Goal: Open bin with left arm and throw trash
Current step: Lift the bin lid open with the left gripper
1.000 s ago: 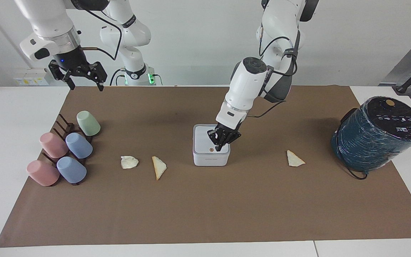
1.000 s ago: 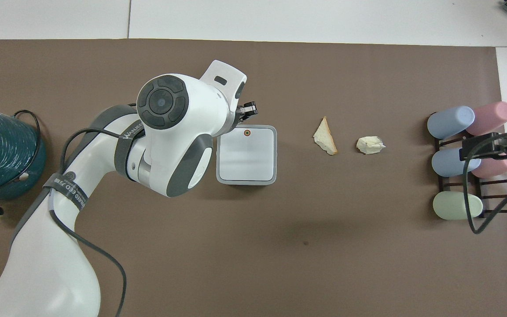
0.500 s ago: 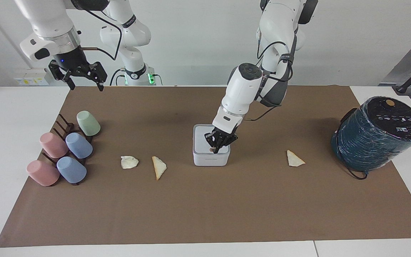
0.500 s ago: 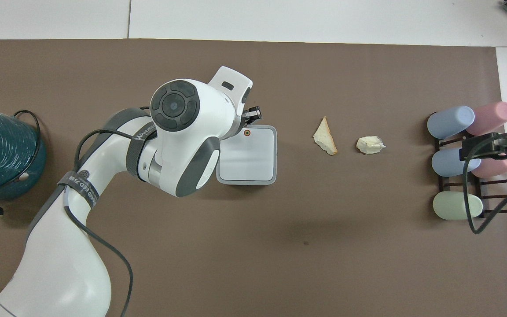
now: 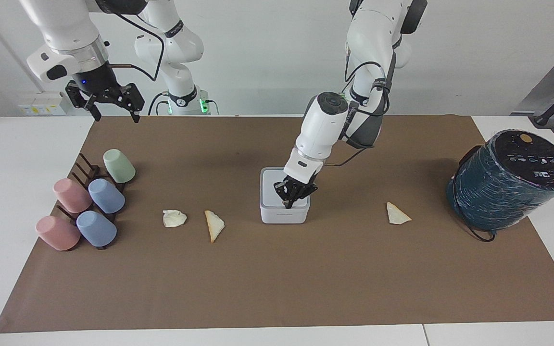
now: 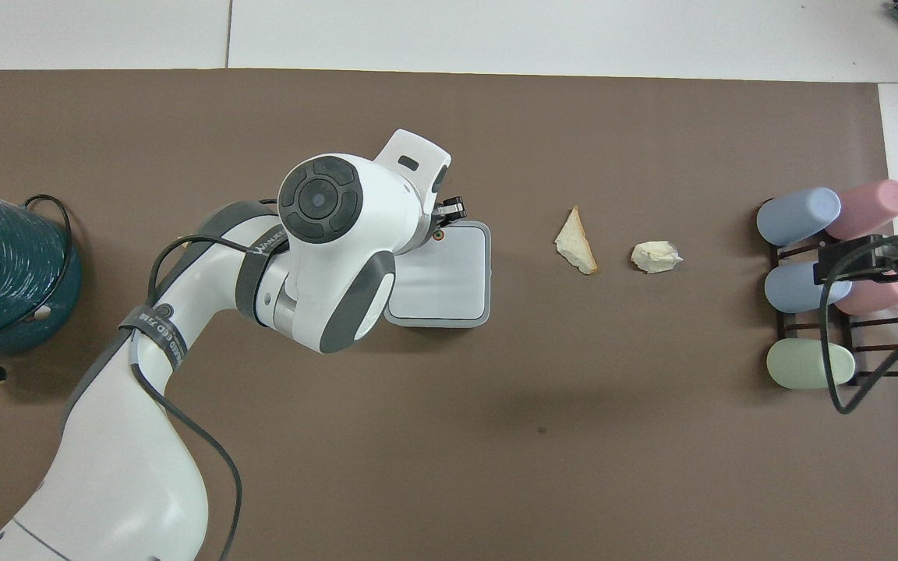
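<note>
Pressing bin (image 5: pixel 284 211) lid: left claw (image 5: pixel 290 202), clenched (overhead hides contact); right claw (image 5: pixel 109 103) spread, waiting.

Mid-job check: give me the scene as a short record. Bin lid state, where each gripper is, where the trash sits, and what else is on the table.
bin: mid-mat, lid down
left gripper: tips down at the bin's lid button
right gripper: open, raised, waiting over the mat's edge at the right arm's end
trash: wad and triangle on the mat toward the right arm's end; second triangle toward the left arm's end
cups: five, on a rack
teal cylinder: left arm's end
</note>
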`<act>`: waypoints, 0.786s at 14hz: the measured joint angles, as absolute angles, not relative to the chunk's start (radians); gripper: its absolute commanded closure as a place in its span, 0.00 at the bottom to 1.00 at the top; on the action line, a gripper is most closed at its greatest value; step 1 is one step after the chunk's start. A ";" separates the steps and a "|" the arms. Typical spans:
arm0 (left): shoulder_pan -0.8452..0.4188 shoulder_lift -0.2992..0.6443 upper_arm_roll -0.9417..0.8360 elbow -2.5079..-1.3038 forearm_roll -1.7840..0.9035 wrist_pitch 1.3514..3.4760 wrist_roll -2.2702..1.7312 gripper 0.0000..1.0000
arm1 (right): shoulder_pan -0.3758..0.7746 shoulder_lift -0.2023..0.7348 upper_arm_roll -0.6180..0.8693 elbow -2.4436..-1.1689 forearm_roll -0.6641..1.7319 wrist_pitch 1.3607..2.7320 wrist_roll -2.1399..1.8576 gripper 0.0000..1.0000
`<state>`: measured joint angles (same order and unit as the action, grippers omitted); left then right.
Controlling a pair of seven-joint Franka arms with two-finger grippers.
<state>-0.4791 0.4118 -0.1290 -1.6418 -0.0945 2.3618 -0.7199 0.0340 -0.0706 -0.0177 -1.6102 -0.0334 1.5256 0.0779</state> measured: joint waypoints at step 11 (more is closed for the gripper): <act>-0.479 0.394 -0.112 -1.484 -0.094 2.055 -0.720 1.00 | 0.034 -0.071 -0.018 -1.610 -0.033 1.526 0.078 0.00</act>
<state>-0.4792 0.3939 -0.1118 -1.4835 -0.0942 2.0552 -0.7202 0.0340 -0.0707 -0.0177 -1.6103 -0.0334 1.5256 0.0779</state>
